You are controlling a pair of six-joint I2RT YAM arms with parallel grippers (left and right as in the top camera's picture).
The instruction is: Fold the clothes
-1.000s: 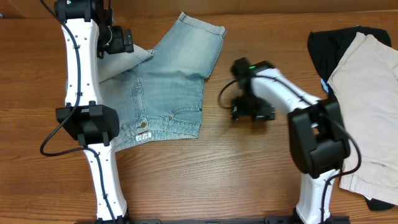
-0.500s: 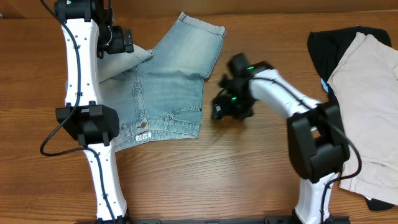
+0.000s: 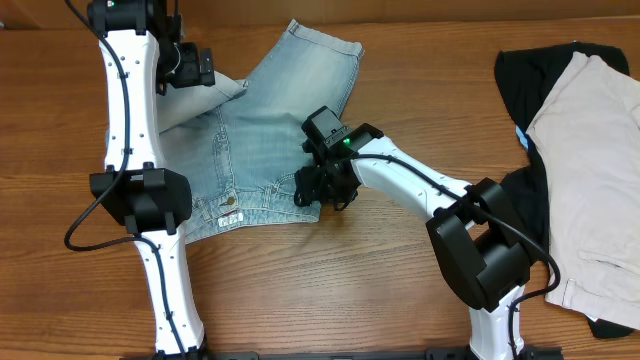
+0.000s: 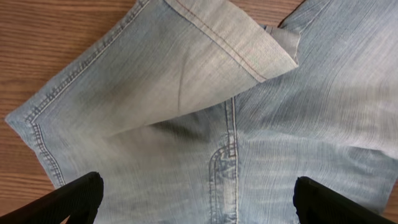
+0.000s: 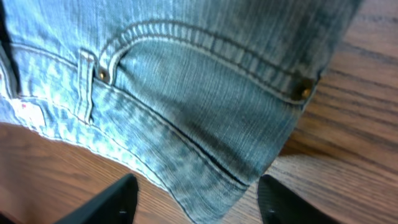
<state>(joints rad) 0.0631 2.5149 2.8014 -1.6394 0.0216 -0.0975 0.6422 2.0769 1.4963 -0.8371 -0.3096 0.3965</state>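
Note:
The clothes, a pair of light-blue denim shorts (image 3: pixel 275 135), lie flat on the table left of centre, waistband toward the front. One leg hem is folded over (image 4: pixel 205 56) onto the seat. My left gripper (image 3: pixel 210 72) hovers over that folded leg at the back left, open, with its fingers (image 4: pixel 74 199) wide apart and nothing between them. My right gripper (image 3: pixel 312 192) is at the shorts' front right waistband corner (image 5: pixel 224 180). It is open, and its fingers (image 5: pixel 115 202) stand on either side of the corner with gaps to the cloth.
Cream-beige trousers (image 3: pixel 590 170) lie on a black garment (image 3: pixel 525 75) at the table's right edge. Bare wooden tabletop (image 3: pixel 380 290) runs along the front and between the shorts and that pile.
My right gripper has swung left from the bare table to the shorts' waistband corner, and its jaws have narrowed. The left arm and the shorts have not moved.

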